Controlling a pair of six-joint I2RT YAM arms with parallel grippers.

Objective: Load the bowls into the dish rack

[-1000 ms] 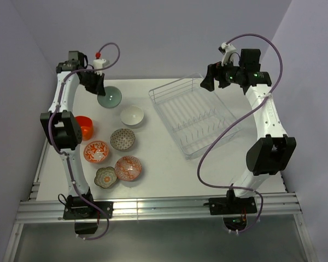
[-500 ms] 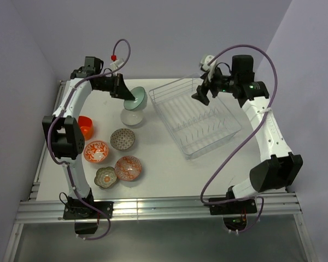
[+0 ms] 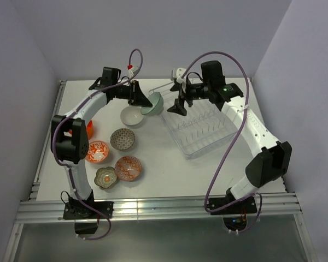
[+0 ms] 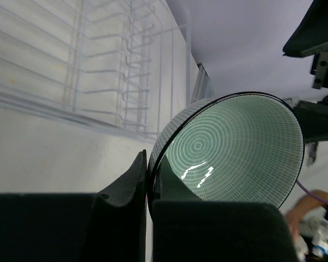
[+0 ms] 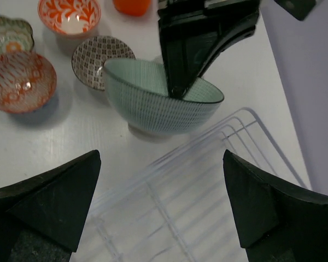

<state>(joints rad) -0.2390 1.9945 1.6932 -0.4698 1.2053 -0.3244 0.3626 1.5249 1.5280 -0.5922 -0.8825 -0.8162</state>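
Note:
My left gripper is shut on the rim of the pale teal bowl and holds it in the air beside the left end of the clear dish rack. The wrist view shows the teal bowl pinched between the fingers, with the rack behind. My right gripper is open and empty over the rack's left end, facing the teal bowl. On the table lie the white bowl, grey-patterned bowl, orange-white bowl, red-pink bowl, olive flower bowl and orange-red bowl.
The rack lies diagonally on the right half of the white table, with nothing in it. The loose bowls cluster on the left half. Grey walls close in behind and at both sides.
My left gripper has lifted the teal bowl off the table and carried it right to the rack's left end. My right gripper has swung left over that end of the rack.

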